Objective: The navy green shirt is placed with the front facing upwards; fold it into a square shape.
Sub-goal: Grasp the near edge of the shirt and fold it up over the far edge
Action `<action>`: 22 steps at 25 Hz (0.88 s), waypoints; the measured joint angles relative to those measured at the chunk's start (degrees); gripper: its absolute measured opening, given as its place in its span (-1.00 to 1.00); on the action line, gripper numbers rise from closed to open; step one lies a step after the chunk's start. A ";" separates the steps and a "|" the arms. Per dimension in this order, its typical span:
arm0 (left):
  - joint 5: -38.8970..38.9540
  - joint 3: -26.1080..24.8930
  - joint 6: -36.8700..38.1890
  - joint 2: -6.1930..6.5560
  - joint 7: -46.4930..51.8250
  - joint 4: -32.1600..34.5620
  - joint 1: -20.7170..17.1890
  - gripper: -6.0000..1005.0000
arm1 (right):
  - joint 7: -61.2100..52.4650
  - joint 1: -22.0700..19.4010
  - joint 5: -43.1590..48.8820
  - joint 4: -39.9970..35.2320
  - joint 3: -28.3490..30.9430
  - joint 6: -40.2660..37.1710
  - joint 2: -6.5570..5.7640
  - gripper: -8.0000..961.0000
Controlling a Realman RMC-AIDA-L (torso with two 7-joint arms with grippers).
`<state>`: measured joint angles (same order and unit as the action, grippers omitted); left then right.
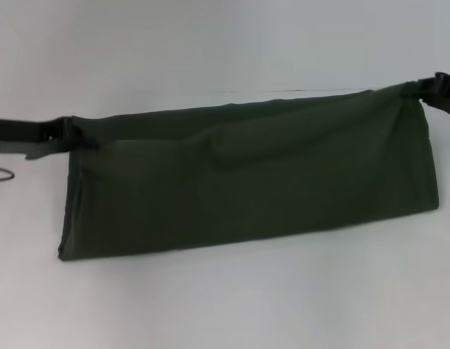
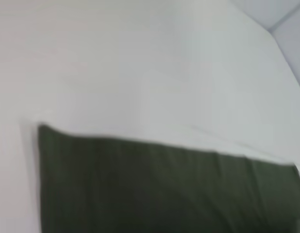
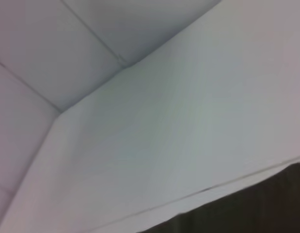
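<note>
holding the navy green shirt (image 1: 246, 182) by its two upper corners in the head view — my left gripper (image 1: 70, 134) and right gripper (image 1: 417, 91) both pinch cloth, lower edge on the white table (image 1: 225, 305). both wrist views: only shirt edge — over table.

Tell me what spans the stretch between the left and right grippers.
In the head view, only the navy green shirt spans it, its upper edge hanging slack from the left gripper to the right gripper.
</note>
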<state>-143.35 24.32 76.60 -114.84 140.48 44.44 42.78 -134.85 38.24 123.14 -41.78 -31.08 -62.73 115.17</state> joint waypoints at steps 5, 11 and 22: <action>1.22 0.52 -8.06 -1.37 0.20 -0.30 1.25 -0.86 | -0.31 2.15 0.22 3.36 -5.14 10.78 0.26 -0.86; 1.59 1.27 -13.57 -2.07 0.24 -1.46 3.00 -0.86 | -0.38 3.46 0.25 7.07 -7.92 18.50 0.15 -0.86; 1.59 1.98 -20.85 -2.17 1.11 -4.38 4.53 -0.87 | -0.41 6.73 0.42 10.20 -10.70 26.89 0.22 -0.86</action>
<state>-141.76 26.30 55.75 -117.01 141.60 40.07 47.31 -135.26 44.97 123.57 -31.58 -41.77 -35.84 115.39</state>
